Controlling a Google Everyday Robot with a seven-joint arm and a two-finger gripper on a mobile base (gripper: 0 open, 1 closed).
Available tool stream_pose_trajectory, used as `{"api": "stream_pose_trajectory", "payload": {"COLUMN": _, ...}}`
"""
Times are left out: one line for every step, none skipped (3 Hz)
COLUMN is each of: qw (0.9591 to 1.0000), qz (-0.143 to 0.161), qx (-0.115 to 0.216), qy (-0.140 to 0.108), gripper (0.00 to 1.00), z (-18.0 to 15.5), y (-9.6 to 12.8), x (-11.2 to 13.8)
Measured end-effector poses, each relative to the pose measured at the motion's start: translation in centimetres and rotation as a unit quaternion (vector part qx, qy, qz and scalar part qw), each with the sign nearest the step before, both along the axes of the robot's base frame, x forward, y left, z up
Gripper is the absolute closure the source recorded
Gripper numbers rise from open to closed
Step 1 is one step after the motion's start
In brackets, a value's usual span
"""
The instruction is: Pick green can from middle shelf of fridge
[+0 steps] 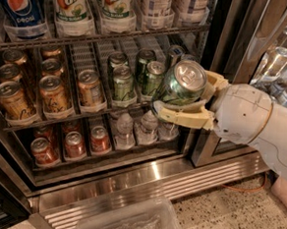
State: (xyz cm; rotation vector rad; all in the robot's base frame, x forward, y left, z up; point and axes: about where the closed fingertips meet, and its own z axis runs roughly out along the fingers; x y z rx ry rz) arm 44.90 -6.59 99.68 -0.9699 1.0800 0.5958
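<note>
My gripper is shut on a green can with a silver lid and pull tab. I hold it tilted, in front of the right end of the middle shelf and just outside the fridge. A cream finger runs under the can and the other finger is behind it at the right. More green cans stand in the shelf's lanes, left of the held can. The white arm comes in from the right.
Orange-gold cans fill the shelf's left lanes. Big soda bottles stand on the rack above. Red cans and water bottles sit on the rack below. A clear plastic bin lies on the floor in front. A steel door post stands at the right.
</note>
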Motion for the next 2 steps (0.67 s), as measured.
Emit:
{"api": "stream_pose_trajectory", "payload": {"qw": 1.0000, "qz": 0.000, "qx": 0.000, "qy": 0.000, "gripper": 1.00, "z": 0.0, "y": 0.0, "x": 0.0}}
{"api": "stream_pose_trajectory", "payload": {"qw": 0.9994, "qz": 0.024, "qx": -0.023, "qy": 0.009, "gripper": 1.00, "z": 0.6, "y": 1.4, "x": -0.8}}
